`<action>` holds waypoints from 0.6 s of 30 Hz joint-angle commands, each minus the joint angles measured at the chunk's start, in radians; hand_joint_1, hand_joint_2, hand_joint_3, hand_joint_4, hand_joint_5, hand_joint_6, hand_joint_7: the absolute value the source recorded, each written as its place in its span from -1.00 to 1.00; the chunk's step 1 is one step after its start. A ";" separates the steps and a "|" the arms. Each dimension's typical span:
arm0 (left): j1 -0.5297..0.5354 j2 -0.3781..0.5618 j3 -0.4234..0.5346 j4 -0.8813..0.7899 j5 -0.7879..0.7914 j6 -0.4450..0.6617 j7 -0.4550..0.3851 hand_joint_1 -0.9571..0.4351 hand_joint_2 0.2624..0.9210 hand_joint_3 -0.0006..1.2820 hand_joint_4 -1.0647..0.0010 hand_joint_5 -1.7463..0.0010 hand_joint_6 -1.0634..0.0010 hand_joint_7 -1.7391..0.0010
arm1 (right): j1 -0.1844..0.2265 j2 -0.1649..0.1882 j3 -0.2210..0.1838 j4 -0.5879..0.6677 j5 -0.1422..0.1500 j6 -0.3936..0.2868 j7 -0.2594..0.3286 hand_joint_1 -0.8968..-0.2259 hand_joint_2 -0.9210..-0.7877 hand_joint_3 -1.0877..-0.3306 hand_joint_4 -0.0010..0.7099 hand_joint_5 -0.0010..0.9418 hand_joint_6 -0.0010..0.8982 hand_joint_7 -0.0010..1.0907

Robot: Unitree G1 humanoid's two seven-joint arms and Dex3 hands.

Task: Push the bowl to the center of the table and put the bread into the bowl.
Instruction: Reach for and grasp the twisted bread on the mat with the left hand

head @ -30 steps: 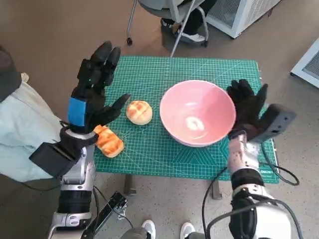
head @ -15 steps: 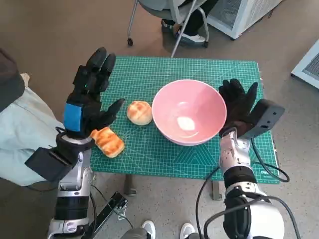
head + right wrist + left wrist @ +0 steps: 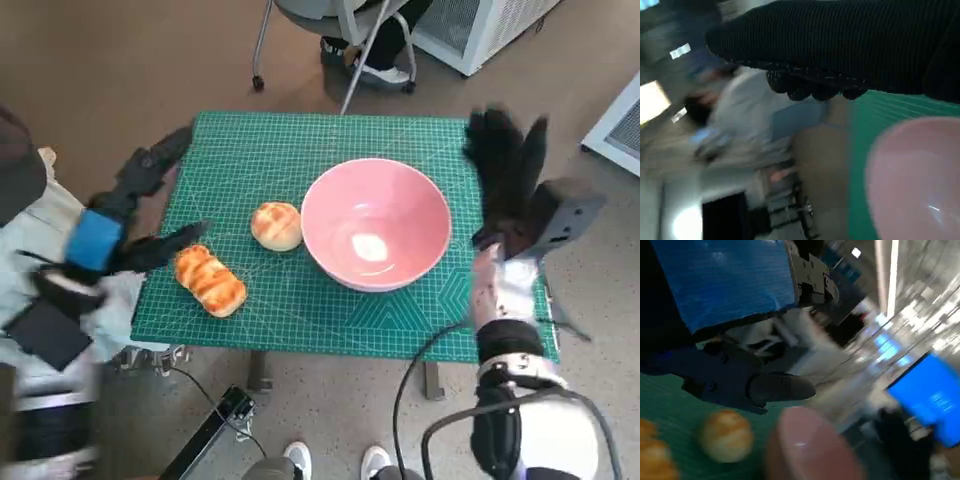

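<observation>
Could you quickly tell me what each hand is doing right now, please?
Left hand: open, holding nothing, at the mat's edge.
Right hand: open, holding nothing, clear of the bowl.

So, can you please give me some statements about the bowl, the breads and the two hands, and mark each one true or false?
1. The bowl is pink and has no bread in it. True.
2. The round bun lies inside the bowl. False: it lies on the green mat, beside the bowl.
3. The right hand grips the bowl's rim. False: it is apart from the bowl and holds nothing.
4. The long bread lies near the mat's front left corner. True.
5. The left hand holds the long bread. False: it holds nothing, at the mat's left edge.
</observation>
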 commanded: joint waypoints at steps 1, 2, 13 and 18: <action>0.000 0.095 -0.019 -0.011 0.045 0.036 -0.060 -0.24 0.99 -0.85 0.44 0.99 0.61 0.72 | 0.019 -0.008 0.046 -0.057 -0.013 -0.134 0.110 -0.17 -1.00 -0.27 -0.11 -0.92 -0.75 0.20; -0.004 0.112 -0.025 -0.007 0.055 0.044 -0.072 -0.23 0.99 -0.87 0.44 0.99 0.61 0.72 | 0.026 -0.007 0.055 -0.080 -0.006 -0.167 0.139 -0.19 -1.00 -0.25 -0.09 -0.92 -0.74 0.20; -0.058 0.215 -0.110 0.047 0.124 0.110 -0.183 -0.02 0.71 -1.00 0.50 1.00 0.44 0.83 | 0.095 0.009 0.117 -0.292 0.113 -0.317 0.385 -0.19 -1.00 -0.21 -0.15 -0.99 -0.96 0.50; -0.091 0.229 -0.166 0.071 0.159 0.152 -0.232 0.07 0.62 -1.00 0.53 1.00 0.41 0.87 | 0.123 0.003 0.146 -0.362 0.119 -0.337 0.414 -0.18 -1.00 -0.23 -0.16 -0.99 -0.99 0.57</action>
